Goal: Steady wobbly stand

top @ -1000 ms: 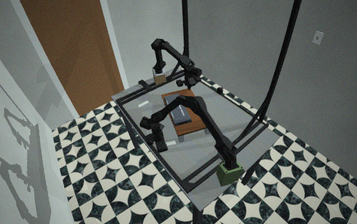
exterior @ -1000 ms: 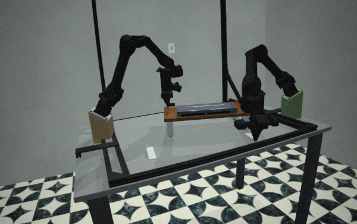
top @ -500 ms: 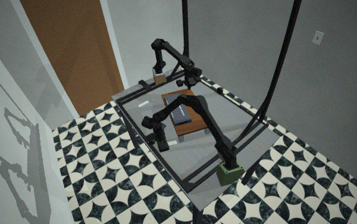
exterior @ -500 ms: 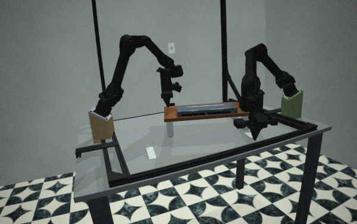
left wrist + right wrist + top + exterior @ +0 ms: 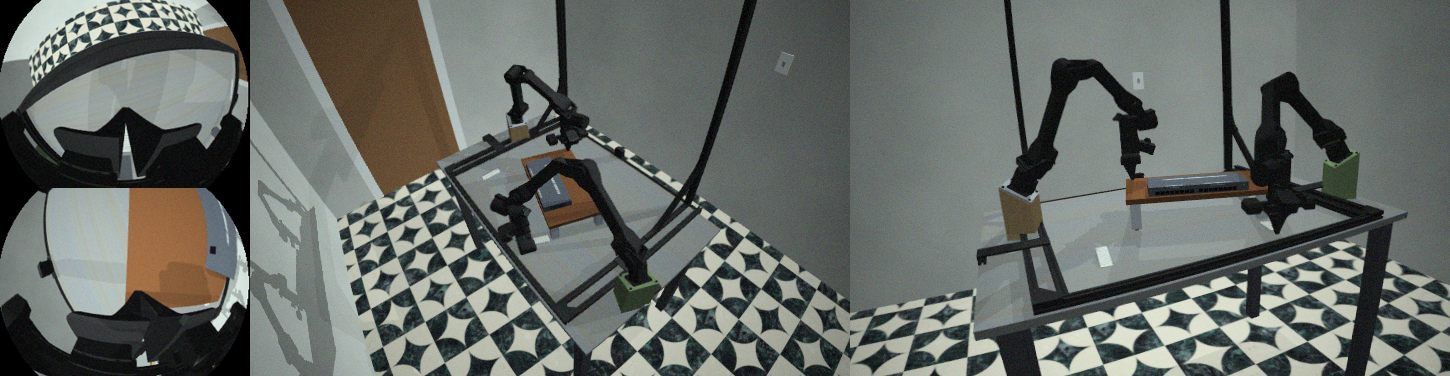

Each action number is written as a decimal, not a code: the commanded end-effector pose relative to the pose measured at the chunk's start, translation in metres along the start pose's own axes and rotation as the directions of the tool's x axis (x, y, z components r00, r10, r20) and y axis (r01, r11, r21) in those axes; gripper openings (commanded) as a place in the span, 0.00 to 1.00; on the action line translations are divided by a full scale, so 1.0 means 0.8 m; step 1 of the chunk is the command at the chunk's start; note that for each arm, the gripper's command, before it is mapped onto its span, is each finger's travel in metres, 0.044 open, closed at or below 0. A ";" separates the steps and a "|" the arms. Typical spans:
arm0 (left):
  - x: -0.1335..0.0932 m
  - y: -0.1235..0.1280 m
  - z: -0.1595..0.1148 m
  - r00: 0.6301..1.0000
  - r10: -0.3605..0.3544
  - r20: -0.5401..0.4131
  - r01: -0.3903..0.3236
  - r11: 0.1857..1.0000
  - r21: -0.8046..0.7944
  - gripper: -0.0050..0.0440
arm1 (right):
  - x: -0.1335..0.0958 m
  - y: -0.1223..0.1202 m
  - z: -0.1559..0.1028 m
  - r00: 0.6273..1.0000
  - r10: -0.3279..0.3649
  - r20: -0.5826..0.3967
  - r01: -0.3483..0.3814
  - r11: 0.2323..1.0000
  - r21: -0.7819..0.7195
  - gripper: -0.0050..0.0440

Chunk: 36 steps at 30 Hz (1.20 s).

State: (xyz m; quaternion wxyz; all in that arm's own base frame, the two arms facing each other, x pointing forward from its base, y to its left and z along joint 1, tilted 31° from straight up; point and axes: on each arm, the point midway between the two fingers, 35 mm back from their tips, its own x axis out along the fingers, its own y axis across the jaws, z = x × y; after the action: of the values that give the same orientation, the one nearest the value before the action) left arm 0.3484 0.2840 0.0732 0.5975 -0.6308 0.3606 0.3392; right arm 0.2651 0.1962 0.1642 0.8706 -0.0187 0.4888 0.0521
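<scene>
The stand's board (image 5: 577, 200) (image 5: 1136, 192) (image 5: 168, 242) is orange-brown, its legs (image 5: 1135, 216) pale grey; the network switch (image 5: 549, 185) (image 5: 1198, 183) (image 5: 222, 238) is slate blue-grey. The bench (image 5: 645, 180) (image 5: 1080, 225) (image 5: 168, 84) is grey, the wedges (image 5: 491, 174) (image 5: 1104, 256) whitish. Both arms are black, above one tan base (image 5: 519, 132) (image 5: 1021, 217) and one green base (image 5: 634, 292) (image 5: 1341, 176). Dark green and cream shapes pattern the floor (image 5: 450, 327) (image 5: 1170, 325) (image 5: 101, 27).
</scene>
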 end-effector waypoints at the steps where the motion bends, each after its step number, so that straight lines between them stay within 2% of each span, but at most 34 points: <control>1: 0.000 -0.001 -0.012 1.000 0.002 0.000 -0.002 1.000 0.003 0.10 | 0.010 -0.005 -0.003 1.000 -0.022 -0.013 0.022 1.000 -0.004 0.10; 15: 0.000 -0.001 -0.012 1.000 0.002 0.000 -0.002 1.000 0.003 0.10 | 0.010 -0.005 -0.003 1.000 -0.022 -0.013 0.022 1.000 -0.004 0.10; 16: 0.000 -0.001 -0.028 1.000 0.002 0.000 -0.002 1.000 0.003 0.10 | 0.010 -0.005 -0.003 1.000 -0.022 -0.013 0.022 1.000 -0.004 0.10; 32: 0.000 -0.001 -0.028 1.000 0.002 0.000 -0.002 1.000 0.003 0.10 | 0.010 -0.005 -0.003 1.000 -0.022 -0.013 0.022 1.000 -0.004 0.10; 33: 0.000 -0.001 -0.043 1.000 0.002 0.000 -0.002 1.000 0.003 0.10 | 0.010 -0.005 -0.003 1.000 -0.022 -0.013 0.022 1.000 -0.004 0.10; 36: 0.000 -0.001 -0.043 1.000 0.002 0.000 -0.002 1.000 0.003 0.10 | 0.010 -0.005 -0.003 1.000 -0.022 -0.013 0.022 1.000 -0.004 0.10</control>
State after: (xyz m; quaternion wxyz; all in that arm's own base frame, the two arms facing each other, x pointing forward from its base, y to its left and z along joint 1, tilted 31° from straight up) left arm 0.3481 0.2548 0.0744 0.5958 -0.6313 0.3628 0.3389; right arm 0.2651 0.1962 0.1642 0.8706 -0.0187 0.4888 0.0521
